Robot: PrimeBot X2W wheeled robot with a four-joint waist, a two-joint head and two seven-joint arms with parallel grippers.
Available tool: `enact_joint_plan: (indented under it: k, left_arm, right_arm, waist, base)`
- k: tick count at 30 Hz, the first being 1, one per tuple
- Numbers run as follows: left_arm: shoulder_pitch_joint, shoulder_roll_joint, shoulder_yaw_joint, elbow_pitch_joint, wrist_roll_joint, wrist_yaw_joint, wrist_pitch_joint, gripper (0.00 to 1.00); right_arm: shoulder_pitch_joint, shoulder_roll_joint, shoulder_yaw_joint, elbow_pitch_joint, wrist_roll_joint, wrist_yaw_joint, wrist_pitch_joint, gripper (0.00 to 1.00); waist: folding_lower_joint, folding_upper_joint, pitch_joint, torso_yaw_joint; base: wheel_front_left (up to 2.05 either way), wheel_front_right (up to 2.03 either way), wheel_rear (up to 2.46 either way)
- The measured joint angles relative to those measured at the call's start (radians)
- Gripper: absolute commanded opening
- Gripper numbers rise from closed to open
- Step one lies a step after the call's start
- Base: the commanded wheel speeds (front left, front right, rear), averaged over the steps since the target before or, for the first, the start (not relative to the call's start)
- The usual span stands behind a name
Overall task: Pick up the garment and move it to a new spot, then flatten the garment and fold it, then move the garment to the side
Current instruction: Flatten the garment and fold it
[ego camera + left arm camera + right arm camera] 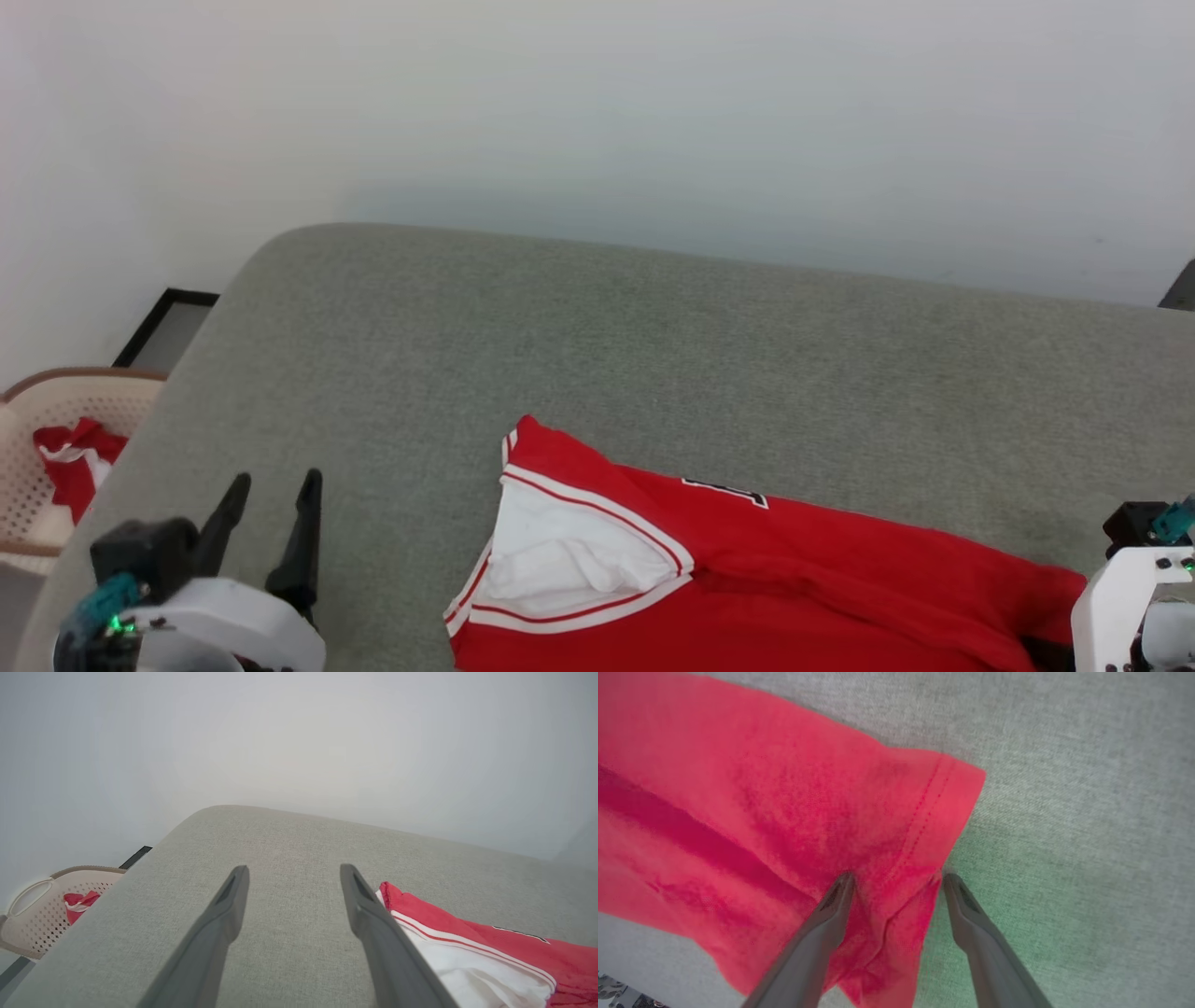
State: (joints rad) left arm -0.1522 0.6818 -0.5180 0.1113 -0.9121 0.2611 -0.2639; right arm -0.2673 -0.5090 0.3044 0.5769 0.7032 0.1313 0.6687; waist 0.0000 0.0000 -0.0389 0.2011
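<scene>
Left gripper (pixel 294 870): held open, empty; garment (pixel 490 947) is seen just right of it.
Right gripper (pixel 899 877): held open; hem (pixel 924 826) is straddled.

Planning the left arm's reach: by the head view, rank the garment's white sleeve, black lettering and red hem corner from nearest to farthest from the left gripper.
From the left gripper, open at the lower left:
1. white sleeve, just to its right.
2. black lettering, further right on the red cloth.
3. red hem corner, at the far right.
</scene>
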Motion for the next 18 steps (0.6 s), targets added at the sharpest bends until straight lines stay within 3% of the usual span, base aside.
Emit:
enact_joint_plan:
  k: [4, 5, 6, 7, 8, 18]
  left_arm:
    - [0.051, -0.057, 0.083, 0.012, 0.064, -0.036, 0.000, 1.00]
    - [0.062, -0.071, 0.100, 0.018, 0.077, -0.046, 0.000, 1.00]
    - [0.074, -0.083, 0.112, 0.021, 0.094, -0.057, 0.000, 1.00]
    - [0.082, -0.095, 0.125, 0.024, 0.111, -0.070, 0.000, 1.00]
    - [0.088, -0.109, 0.142, 0.024, 0.126, -0.078, 0.000, 1.00]
    - [0.145, -0.211, 0.289, 0.031, 0.234, -0.145, 0.000, 1.00]
  right_arm:
    - [-0.029, 0.011, 0.029, 0.049, 0.014, -0.001, -0.013, 1.00]
    - [-0.035, 0.012, 0.041, 0.055, 0.021, -0.001, -0.013, 0.73]
    - [-0.041, 0.009, 0.058, 0.057, 0.029, -0.002, -0.012, 0.73]
    - [-0.046, 0.006, 0.071, 0.058, 0.039, -0.003, -0.012, 0.30]
    - [-0.052, 0.004, 0.083, 0.059, 0.051, -0.004, -0.013, 0.00]
    - [-0.092, -0.051, 0.185, 0.045, 0.136, 0.000, -0.051, 0.00]
  waist:
    - [0.0000, 0.0000, 0.009, 0.015]
    - [0.0000, 0.0000, 0.011, 0.019]
    - [0.0000, 0.0000, 0.014, 0.021]
    - [0.0000, 0.0000, 0.018, 0.024]
    - [0.0000, 0.0000, 0.022, 0.027]
    - [0.0000, 0.0000, 0.049, 0.032]
  base:
    - [0.00, 0.00, 0.00]
    - [0.00, 0.00, 0.00]
    - [0.00, 0.00, 0.00]
    - [0.00, 0.00, 0.00]
    - [0.00, 0.00, 0.00]
    - [0.00, 0.00, 0.00]
